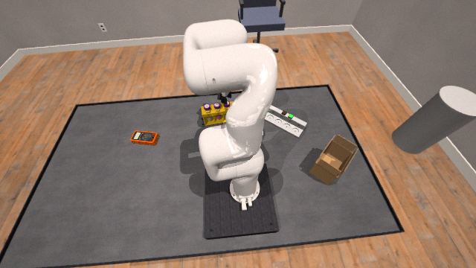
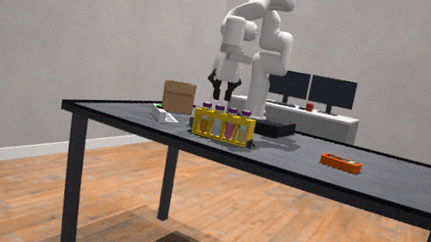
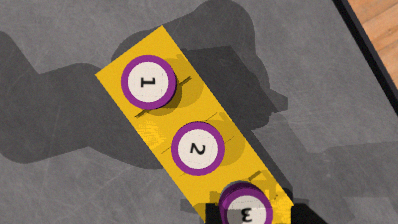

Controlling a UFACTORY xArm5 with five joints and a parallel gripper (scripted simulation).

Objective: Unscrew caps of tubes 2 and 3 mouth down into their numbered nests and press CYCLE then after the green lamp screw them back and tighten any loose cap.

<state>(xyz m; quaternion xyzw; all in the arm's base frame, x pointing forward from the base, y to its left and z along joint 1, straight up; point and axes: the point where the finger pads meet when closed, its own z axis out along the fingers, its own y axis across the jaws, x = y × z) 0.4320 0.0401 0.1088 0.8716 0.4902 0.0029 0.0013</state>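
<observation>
All four purple caps are seated on their tubes in the yellow decapping station (image 3: 160, 135), and the green lamp on the cap tray (image 1: 286, 120) is lit, so the work appears to be at the tightness-check stage, with cap 3 (image 3: 246, 207) at the 6 o'clock edge of the wrist view, directly under the tool. The station's long axis runs from 11 o'clock to 5 o'clock in that view, passing cap 1 (image 3: 148, 81), then cap 2 (image 3: 198, 148), each tube upright with its cap facing up. The gripper (image 2: 223, 88) hangs above the station with fingers partly spread and nothing between them, a width judged suited to dropping over a cap.
</observation>
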